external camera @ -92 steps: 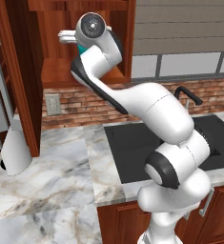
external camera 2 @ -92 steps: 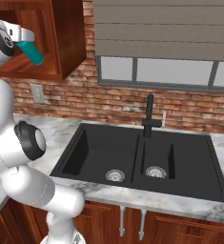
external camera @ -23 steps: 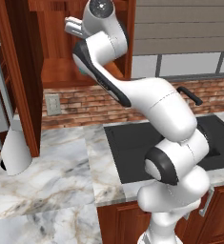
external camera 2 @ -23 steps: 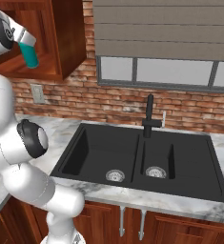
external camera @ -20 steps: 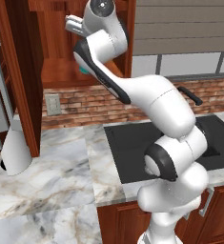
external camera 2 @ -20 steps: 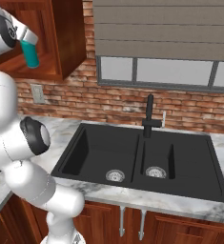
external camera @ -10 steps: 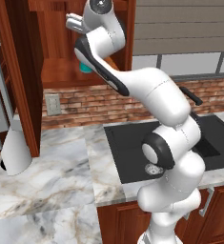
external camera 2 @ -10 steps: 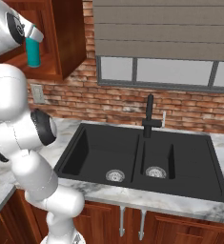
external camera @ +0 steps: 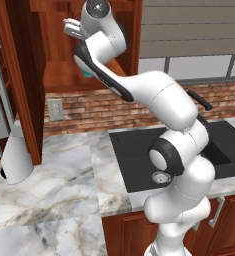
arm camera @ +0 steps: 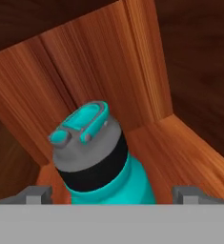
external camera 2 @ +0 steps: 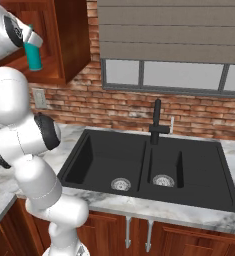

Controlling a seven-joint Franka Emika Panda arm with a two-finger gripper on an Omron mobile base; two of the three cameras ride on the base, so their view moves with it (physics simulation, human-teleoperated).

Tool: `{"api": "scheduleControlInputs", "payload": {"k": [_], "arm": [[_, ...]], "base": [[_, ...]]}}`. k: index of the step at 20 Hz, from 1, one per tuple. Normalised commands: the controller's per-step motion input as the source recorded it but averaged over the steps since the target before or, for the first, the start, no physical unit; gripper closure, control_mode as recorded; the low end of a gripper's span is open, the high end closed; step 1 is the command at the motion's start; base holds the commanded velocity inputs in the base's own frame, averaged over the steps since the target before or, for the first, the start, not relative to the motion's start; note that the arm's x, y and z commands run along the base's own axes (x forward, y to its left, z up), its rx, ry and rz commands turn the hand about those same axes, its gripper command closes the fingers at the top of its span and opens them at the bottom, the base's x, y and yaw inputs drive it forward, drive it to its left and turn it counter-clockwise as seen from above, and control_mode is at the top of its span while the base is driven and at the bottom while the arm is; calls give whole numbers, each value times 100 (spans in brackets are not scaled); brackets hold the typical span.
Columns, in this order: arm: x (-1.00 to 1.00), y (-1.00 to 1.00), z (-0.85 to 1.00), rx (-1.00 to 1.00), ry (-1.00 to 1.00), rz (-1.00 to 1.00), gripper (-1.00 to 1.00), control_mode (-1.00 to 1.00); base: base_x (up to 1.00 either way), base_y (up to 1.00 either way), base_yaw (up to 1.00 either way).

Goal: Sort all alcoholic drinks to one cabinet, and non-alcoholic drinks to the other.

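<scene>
The two-finger gripper [arm camera: 113,195] is open around the slim teal bottle with a grey and black collar and teal flip cap [arm camera: 92,157]. The two grey fingertips [arm camera: 35,194] stand either side of the bottle body, below the collar. In the hand view the bottle leans, cap toward the camera, inside the narrower reddish-brown wooden wall cabinet [arm camera: 147,86], near a rear corner of the compartment. Whether its base touches the shelf board cannot be told.

Handling judgement: the bottle is rigid and smooth, so it is likely to slip or pivot if grip pressure drops. Its weight cannot be judged. The best hold is on the cylindrical body below the black collar, where the fingers are now; the tapered cap offers no parallel faces.

In the right base view the teal bottle [external camera 2: 35,59] is below the hand at the cabinet opening [external camera 2: 59,45]. In the left base view a sliver of teal [external camera: 85,74] shows behind the forearm, above the cabinet floor [external camera: 59,80].

Compared with 4.6 s ago, the arm has raised and reached further into the cabinet; the bottle has swung from tilted toward upright. Beyond, the black double sink [external camera 2: 139,167] and brick wall [external camera 2: 119,107] are unchanged.
</scene>
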Motion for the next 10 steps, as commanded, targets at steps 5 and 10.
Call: {"api": "scheduleControlInputs", "payload": {"k": [5,10], "arm": [[-22,17,-5,0,0,0,-100,-100],[-76,5,-6,0,0,2,-100,-100]], "base": [[0,0,0],[0,0,0]]}}
